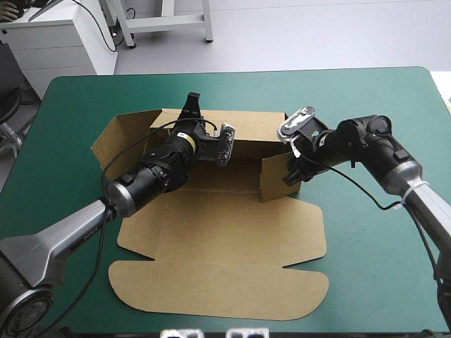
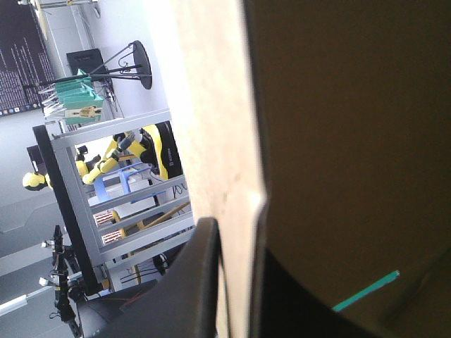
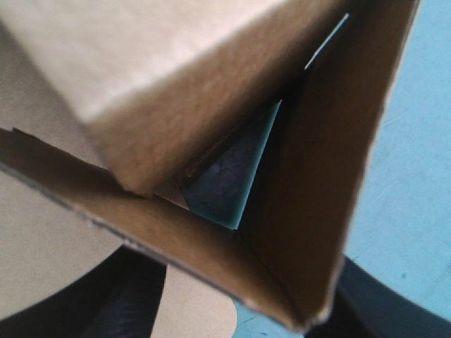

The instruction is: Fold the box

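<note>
A dark marking [image 1: 83, 238] on the left arm's silver link is too small to read. The left tool [image 1: 192, 104] reaches across the floor of the brown box [image 1: 225, 239] and is clamped on the top edge of its raised rear wall. In the left wrist view a pale strip of board runs between the black fingers [image 2: 197, 282], which are all but closed on it. The wall's shadowed inner face lies beside them, with a sliver of teal-green cover.

Just to the left of this tool a side flap stands splayed outward. The box sits open in the middle of the teal-green surface [image 1: 373, 282]. Its floor lies between the two tools and its broad lid panel lies flat in front of them, toward the near edge.

The right tool [image 1: 291, 171] sits at the raised right side wall, touching its outer end. Its fingers are apart, not clamped. In the right wrist view a corner where two brown walls meet stands directly ahead of that tool, and a wedge of teal-green cover shows through the gap.
</note>
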